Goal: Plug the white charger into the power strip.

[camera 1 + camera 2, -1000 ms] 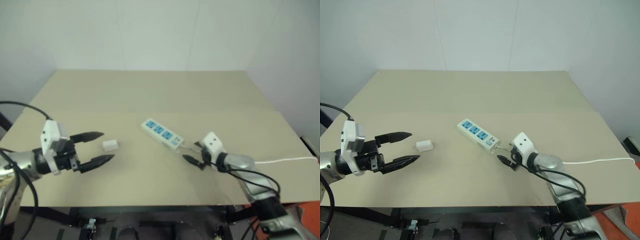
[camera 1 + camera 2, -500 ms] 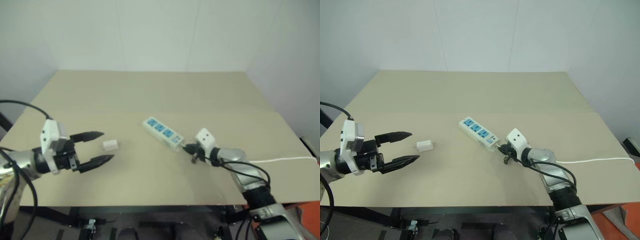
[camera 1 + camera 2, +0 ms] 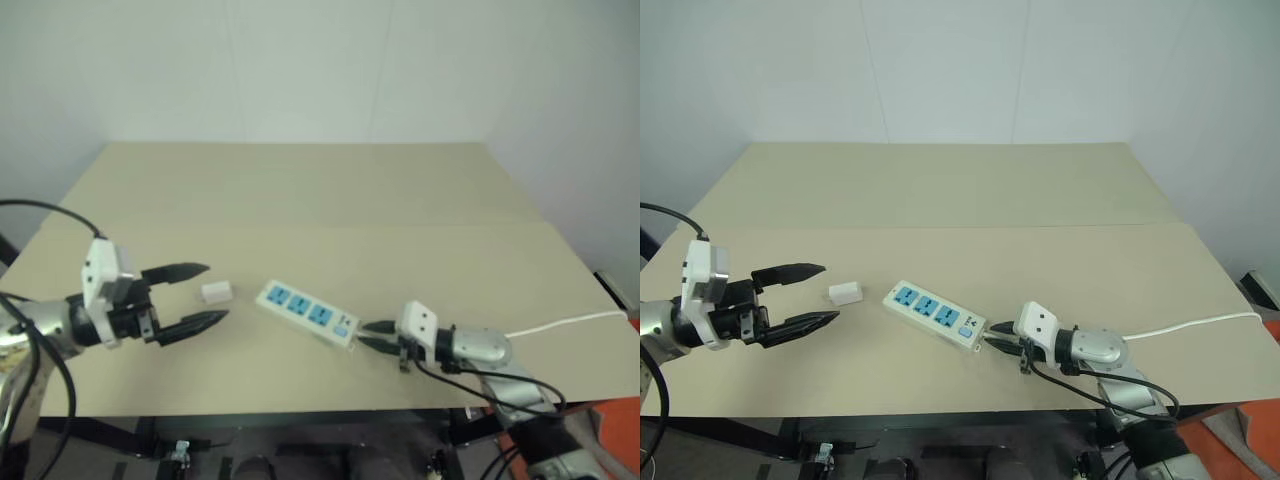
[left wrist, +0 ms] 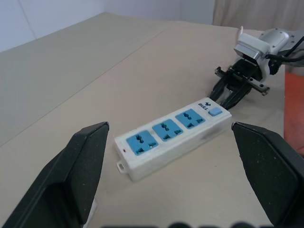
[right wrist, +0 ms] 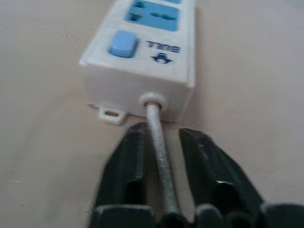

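At the near edge of the table (image 3: 940, 190), my right gripper (image 3: 1000, 337) lay low behind the switch end of the power strip (image 3: 934, 314), its two black fingers (image 5: 126, 166) parted only a little, standing either side of the thin white cable (image 5: 160, 156) where it left the casing; I could not tell whether they pinched it or merely straddled it. Judging by that, the task was barely begun: no socket was filled, and picking up, turning and pushing home all remained. The strip was a long, flat bar of glossy white plastic with three blue sockets and a blue button, lying slantwise on the matte beige tabletop. My left gripper (image 3: 805, 296) hovered open wide and empty, black tapering fingers (image 4: 80, 166) level over the surface. Just beyond their tips sat the white charger (image 3: 845, 293), a small plain boxy block, smooth, untouched, near the strip's far end but apart from it.
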